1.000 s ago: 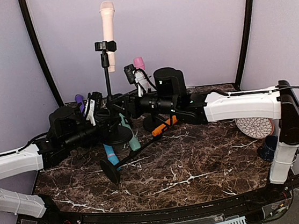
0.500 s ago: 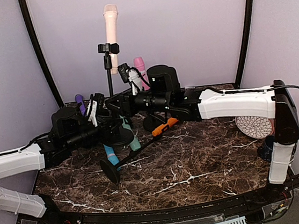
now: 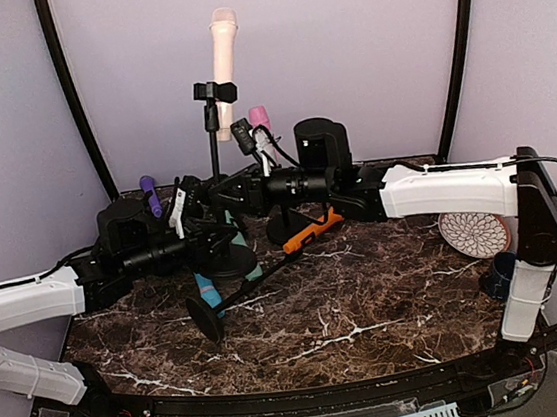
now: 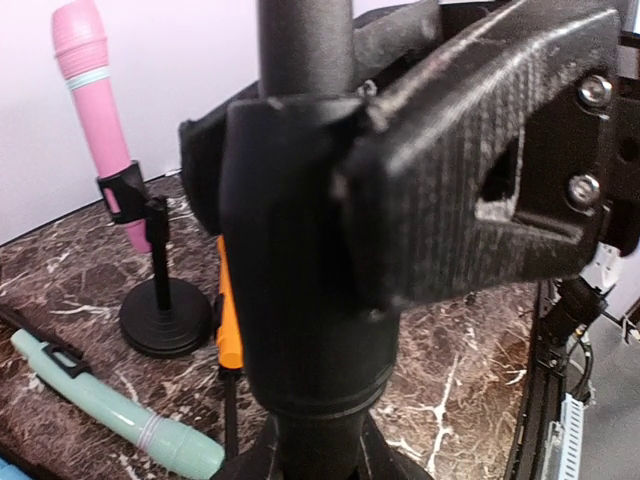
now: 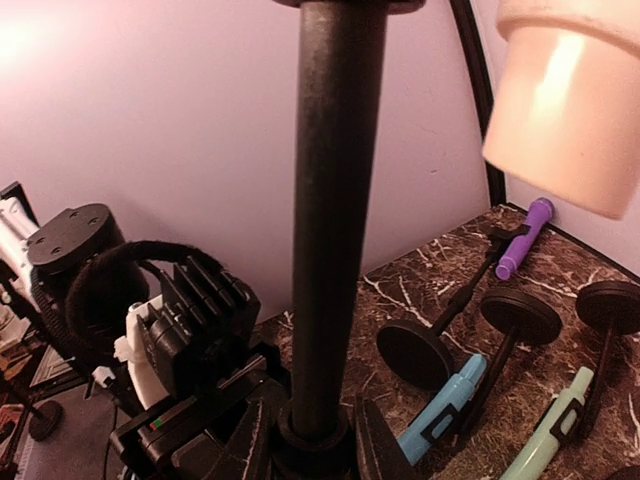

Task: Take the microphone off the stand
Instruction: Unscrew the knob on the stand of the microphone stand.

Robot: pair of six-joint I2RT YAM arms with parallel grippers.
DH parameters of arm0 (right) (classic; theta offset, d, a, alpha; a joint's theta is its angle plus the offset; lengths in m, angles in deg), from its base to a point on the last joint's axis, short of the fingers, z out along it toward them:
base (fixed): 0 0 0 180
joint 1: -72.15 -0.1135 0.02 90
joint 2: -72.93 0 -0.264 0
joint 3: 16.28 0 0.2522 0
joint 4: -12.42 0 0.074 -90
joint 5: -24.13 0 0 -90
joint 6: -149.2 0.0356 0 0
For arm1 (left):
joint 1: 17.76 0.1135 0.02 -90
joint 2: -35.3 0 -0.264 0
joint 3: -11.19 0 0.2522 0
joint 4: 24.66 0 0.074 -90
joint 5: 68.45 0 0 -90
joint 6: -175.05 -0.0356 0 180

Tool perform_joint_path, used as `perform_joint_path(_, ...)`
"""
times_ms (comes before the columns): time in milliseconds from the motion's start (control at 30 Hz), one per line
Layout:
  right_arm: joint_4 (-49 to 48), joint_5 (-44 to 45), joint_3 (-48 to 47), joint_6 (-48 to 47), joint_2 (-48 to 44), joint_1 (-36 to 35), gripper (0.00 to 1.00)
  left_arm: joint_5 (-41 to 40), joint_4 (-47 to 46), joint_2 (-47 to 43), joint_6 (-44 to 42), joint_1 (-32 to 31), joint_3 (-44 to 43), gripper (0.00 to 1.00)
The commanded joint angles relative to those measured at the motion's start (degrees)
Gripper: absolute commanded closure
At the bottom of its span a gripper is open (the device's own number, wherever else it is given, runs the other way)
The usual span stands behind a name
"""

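The cream microphone stands upright in the clip of a tall black stand at the back middle; its lower end shows in the right wrist view. My right gripper is shut on the stand's pole, just above a collar, with a finger on each side. My left gripper is shut on the same stand lower down, near its base. In the left wrist view the pole fills the middle, and the right gripper's finger presses on it from the right.
A pink microphone stands in a short stand behind the right arm. Orange, mint, blue and purple microphones lie with toppled stands around the base. A patterned white disc and a dark cup sit at the right.
The stand and cream microphone have shifted to the right. My right gripper has closed on the pole. The left gripper has kept its grip low on the stand.
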Motion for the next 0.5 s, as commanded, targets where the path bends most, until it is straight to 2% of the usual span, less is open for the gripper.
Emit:
perform_joint_path(0, -10.83, -21.22, 2.62, 3.22, -4.47, 3.90, 0.85, 16.09, -11.34, -0.30, 0.38, 0.02, -3.03, 1.00)
perform_joint_path(67, -16.89, -29.76, 3.79, 7.80, -4.82, 5.41, 0.85, 20.48, -12.89, 0.11, 0.79, -0.02, -3.37, 1.00)
perform_joint_path(133, -19.50, -34.25, 3.96, 10.95, -4.84, 6.30, 0.85, 22.32, -13.36, 0.44, 1.03, -0.05, -3.59, 1.00)
perform_joint_path(267, -17.35, -35.17, 3.94, 10.33, -5.37, 6.48, 0.77, 22.86, -13.44, 0.85, 0.91, -0.14, -3.67, 1.00)
perform_joint_path(333, -15.10, -32.99, 4.59, 8.31, -6.04, 6.55, 0.67, 22.41, -13.32, 0.89, 0.76, -0.12, -3.64, 1.00)
perform_joint_path(467, -16.12, -28.52, 8.01, 8.26, -8.01, 7.47, 0.40, 20.86, -13.26, 0.37, 0.18, -0.16, -3.13, 1.00)
